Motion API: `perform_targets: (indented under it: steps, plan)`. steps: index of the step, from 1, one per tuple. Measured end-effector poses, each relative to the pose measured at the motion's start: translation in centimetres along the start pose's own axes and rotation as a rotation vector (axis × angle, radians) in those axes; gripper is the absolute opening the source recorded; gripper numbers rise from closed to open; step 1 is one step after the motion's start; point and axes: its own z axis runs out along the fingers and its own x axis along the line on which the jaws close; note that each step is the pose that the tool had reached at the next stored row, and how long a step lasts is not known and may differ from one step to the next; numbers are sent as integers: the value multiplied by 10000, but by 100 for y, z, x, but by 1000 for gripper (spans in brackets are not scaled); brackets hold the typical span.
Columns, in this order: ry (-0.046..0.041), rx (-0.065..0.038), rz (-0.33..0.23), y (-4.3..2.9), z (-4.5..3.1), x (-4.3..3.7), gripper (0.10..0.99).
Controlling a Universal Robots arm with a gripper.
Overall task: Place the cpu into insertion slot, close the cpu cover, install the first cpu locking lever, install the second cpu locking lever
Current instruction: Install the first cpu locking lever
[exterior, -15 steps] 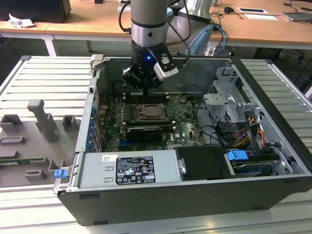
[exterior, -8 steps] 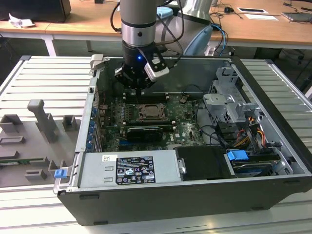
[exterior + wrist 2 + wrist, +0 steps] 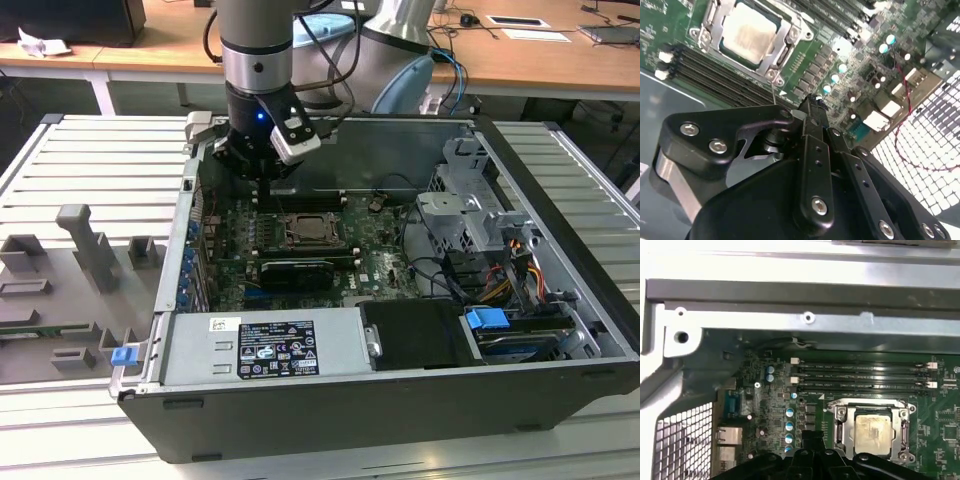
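Gripper [image 3: 812, 102] was closed on nothing, hanging over the board just beside the insertion slot [image 3: 287, 235]. cpu [image 3: 871, 430] sat flat in it, pale metal top up, square, edges parallel to the memory slots [image 3: 860, 375]. cpu cover [image 3: 842, 427] lay down around it.

The arm [image 3: 256, 50] stands vertical at the top edge, left of centre, in the exterior view. Its wrist [image 3: 258, 110] points straight down, and the black gripper [image 3: 264, 195] hangs below it, aimed downward.
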Motion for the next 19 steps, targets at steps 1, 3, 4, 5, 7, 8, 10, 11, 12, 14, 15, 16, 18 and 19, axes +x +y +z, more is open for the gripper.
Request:
perform_targets:
  steps: [1,3,4,5,7,8,10,11,12,14,15,16,18,19]
  plan:
    - [0,0,-1,15,2,4,106]
    - [0,-1,-1,60,10,10,106]
    - [0,0,-1,88,14,11,106]
    - [-1,-2,0,109,18,11,106]
    - [-1,-1,-1,132,21,10,106]
    - [0,-1,-1,143,23,10,106]
    - [0,0,-1,155,25,10,106]
    - [-1,-1,-1,160,25,10,106]
    - [0,0,-1,167,26,10,106]
    - [-1,-1,-1,206,28,10,106]
    - [-1,-1,-1,220,29,9,106]
    - [0,-1,-1,235,29,9,106]
    - [-1,6,-2,276,31,7,106]
    - [0,12,-1,292,32,7,106]
